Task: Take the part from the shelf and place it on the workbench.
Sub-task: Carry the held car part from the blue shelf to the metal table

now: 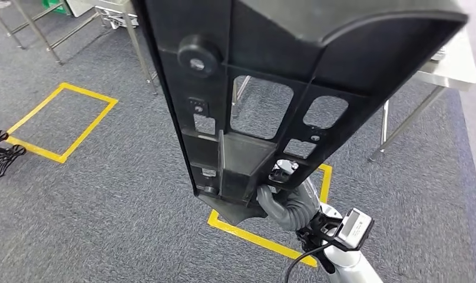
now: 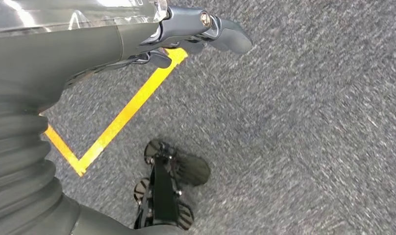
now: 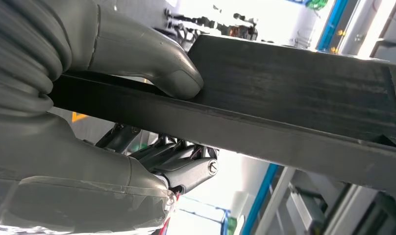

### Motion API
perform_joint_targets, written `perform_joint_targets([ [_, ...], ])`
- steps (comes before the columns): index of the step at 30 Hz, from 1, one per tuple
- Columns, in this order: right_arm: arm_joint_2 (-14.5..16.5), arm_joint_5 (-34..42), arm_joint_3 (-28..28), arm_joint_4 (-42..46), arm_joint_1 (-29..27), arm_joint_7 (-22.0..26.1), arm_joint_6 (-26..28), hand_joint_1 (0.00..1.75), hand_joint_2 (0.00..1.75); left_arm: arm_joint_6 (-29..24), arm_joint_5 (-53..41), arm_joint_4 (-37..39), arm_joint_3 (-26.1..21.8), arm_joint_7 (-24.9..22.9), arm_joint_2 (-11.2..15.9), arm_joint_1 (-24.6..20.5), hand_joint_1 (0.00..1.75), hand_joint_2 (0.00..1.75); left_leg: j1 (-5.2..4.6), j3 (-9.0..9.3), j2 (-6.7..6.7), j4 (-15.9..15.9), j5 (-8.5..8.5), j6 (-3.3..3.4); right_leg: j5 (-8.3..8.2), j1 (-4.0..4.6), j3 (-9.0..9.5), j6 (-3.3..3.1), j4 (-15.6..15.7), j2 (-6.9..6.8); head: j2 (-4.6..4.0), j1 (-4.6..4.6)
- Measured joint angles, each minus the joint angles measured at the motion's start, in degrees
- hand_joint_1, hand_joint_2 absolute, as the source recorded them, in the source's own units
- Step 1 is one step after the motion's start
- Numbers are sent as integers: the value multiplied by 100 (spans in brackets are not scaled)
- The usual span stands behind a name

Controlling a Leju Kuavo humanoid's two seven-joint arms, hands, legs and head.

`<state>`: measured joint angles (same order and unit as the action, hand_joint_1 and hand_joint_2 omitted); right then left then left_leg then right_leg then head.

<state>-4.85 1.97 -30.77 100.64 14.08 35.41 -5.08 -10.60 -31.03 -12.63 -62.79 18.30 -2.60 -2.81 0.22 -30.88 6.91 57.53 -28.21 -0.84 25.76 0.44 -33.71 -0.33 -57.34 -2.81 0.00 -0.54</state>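
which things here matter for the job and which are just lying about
Belongs to the job:
- black plastic part, gripped at its lower end by the right hand
- steel workbench

Just lying about:
- yellow floor tape
- metal frame legs
- left hand, holding nothing, over the carpet

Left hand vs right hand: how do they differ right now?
The right hand grips the black part at its lower end, thumb pressed on one face and fingers under the other; the left hand holds nothing. The right hand is raised in front of the body; the left hand hangs over the grey carpet, fingers loosely extended. Both have grey ribbed covers.
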Motion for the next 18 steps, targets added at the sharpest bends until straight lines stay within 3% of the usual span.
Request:
perform_joint_targets([
  [2, 17, -54, -5, 71, -14, -55, 19, 175, 175, 39, -13, 1, -4, -5, -8, -12, 0, 175, 22, -95, -247, 283, -203, -54, -41, -49, 30, -48, 56, 136, 0, 8],
  [4, 40, -72, -7, 101, -12, -121, 32, 175, 175, 71, -34, 1, -5, -12, -15, -10, 0, 175, 48, -416, -558, 995, -575, -91, -52, -71, 45, -77, 71, 273, 0, 29],
  [6, 49, -57, -3, 104, -16, -175, 19, 175, 175, 84, -56, 0, -5, -6, -16, -2, 0, 175, 55, -721, -631, 1600, -762, -114, -48, -73, 45, -84, 57, 429, 0, 43],
  [7, 48, -40, 5, 102, -15, -194, 2, 175, 175, 91, -67, 0, -5, 5, -17, -3, 0, 175, 62, -752, -641, 1626, -688, -122, -44, -76, 46, -80, 43, 515, 0, 43],
  [9, 48, 4, 34, 97, -7, -210, -42, 175, 175, 108, -80, 0, -5, 37, -18, -13, 0, 175, 98, -503, -733, 1017, -266, -131, -23, -88, 49, -51, -3, 682, 0, 43],
  [11, 49, 38, 69, 75, 11, -186, -92, 175, 175, 120, -81, 1, -5, 63, -19, -19, 0, 175, 145, -209, -1006, 332, 3, -120, 5, -88, 14, 5, -72, 827, 0, 42],
  [13, 50, 52, 86, 34, 26, -141, -126, 175, 175, 126, -75, 1, -8, 72, -20, -18, 0, 175, 144, -130, -1146, 134, 4, -70, -2, -98, -51, 78, -109, 950, -1, 46],
  [15, 50, 52, 91, -9, 26, -114, -137, 175, 175, 140, -78, 0, -9, 66, -21, -26, 0, 175, 131, -127, -1045, 108, 28, 10, -23, -123, -87, 150, -102, 1029, -1, 52],
  [16, 50, 50, 93, -26, 28, -111, -142, 175, 175, 152, -86, 0, -9, 62, -22, -35, 0, 175, 134, -119, -995, 86, 43, 51, 2, -119, -108, 178, -136, 955, 0, 48],
  [18, 50, 51, 96, -58, 55, -113, -151, 175, 175, 176, -109, 0, -9, 58, -24, -41, 0, 175, 136, -105, -899, 43, 66, 120, 229, -112, -289, 217, -510, 639, 0, 12],
])
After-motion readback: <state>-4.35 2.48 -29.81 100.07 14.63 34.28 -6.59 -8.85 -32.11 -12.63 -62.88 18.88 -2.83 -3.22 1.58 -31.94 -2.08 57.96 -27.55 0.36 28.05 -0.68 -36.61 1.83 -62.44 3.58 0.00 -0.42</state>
